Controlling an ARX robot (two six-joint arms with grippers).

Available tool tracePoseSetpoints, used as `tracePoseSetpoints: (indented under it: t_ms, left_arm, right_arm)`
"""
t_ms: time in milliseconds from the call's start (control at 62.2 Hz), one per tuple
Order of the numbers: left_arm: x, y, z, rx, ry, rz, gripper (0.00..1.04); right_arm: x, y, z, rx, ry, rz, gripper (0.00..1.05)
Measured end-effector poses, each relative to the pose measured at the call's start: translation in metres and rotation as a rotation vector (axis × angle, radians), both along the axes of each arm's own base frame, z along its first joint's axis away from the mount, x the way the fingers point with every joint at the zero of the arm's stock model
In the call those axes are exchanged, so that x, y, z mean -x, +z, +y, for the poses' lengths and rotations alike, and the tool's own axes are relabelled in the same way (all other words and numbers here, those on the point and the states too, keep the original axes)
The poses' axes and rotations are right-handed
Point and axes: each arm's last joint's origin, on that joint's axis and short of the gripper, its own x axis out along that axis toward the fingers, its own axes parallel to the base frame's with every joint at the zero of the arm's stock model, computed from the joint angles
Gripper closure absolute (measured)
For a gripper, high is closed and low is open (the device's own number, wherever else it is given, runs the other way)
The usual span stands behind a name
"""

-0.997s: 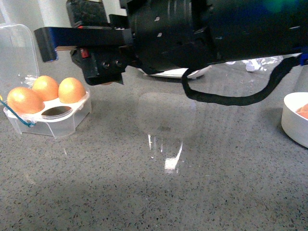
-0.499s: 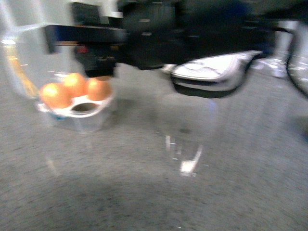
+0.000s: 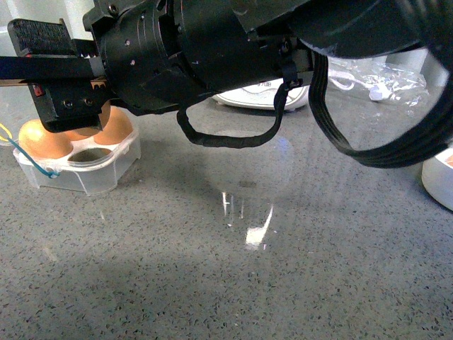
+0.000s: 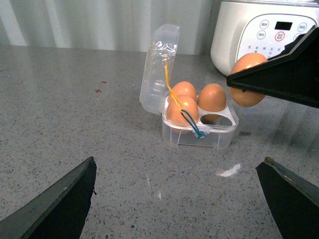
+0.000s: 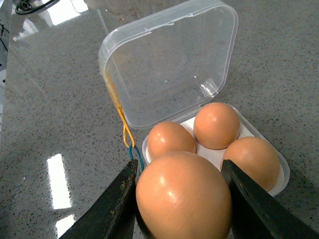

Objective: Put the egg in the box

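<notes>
You have a grey speckled stone counter [image 3: 212, 283], glossy, with a patch of glare near its middle. Left side: the box [image 3: 88, 177] stands on it, clear lid hinged up. Further back, right of the box: a white cooker [image 4: 259, 35]. Back right: crumpled clear plastic wrap [image 3: 386, 81]. Far right edge: a white bowl [image 3: 439, 184], partly in view, well apart from the box.

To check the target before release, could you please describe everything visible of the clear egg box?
The box is a small clear plastic case standing level on the grey counter, its hinged lid open and upright. Three brown eggs fill three of four cups; one cup is empty. A yellow-blue band hangs over its rim. The egg in the right gripper hangs near, not touching.
</notes>
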Motion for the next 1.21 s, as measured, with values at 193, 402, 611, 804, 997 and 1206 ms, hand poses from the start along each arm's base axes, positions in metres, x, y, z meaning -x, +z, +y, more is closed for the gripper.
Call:
tracePoseSetpoints:
  t_ms: [193, 402, 611, 804, 997, 1206]
  left_arm:
    - [0.0, 0.0, 0.0, 0.0, 0.0, 0.0, 0.07]
    - [0.0, 0.0, 0.0, 0.0, 0.0, 0.0, 0.07]
    - [0.0, 0.0, 0.0, 0.0, 0.0, 0.0, 0.07]
    - [0.0, 0.0, 0.0, 0.0, 0.0, 0.0, 0.07]
    - [0.0, 0.0, 0.0, 0.0, 0.0, 0.0, 0.07]
    - [0.0, 0.0, 0.0, 0.0, 0.0, 0.0, 0.07]
  right_arm:
    - [-0.003, -0.005, 0.002, 0.012, 0.001, 0.01, 0.62]
    - [-0.01, -0.011, 0.004, 0.027, -0.008, 0.017, 0.62]
    - [-0.014, -0.013, 0.003, 0.032, -0.016, 0.022, 0.61]
    - [-0.016, -0.014, 0.002, 0.034, -0.019, 0.021, 0.33]
    - [-0.018, -0.014, -0.001, 0.033, -0.028, 0.02, 0.06]
    - [-0.02, -0.008, -0.01, 0.011, -0.049, -0.007, 0.07]
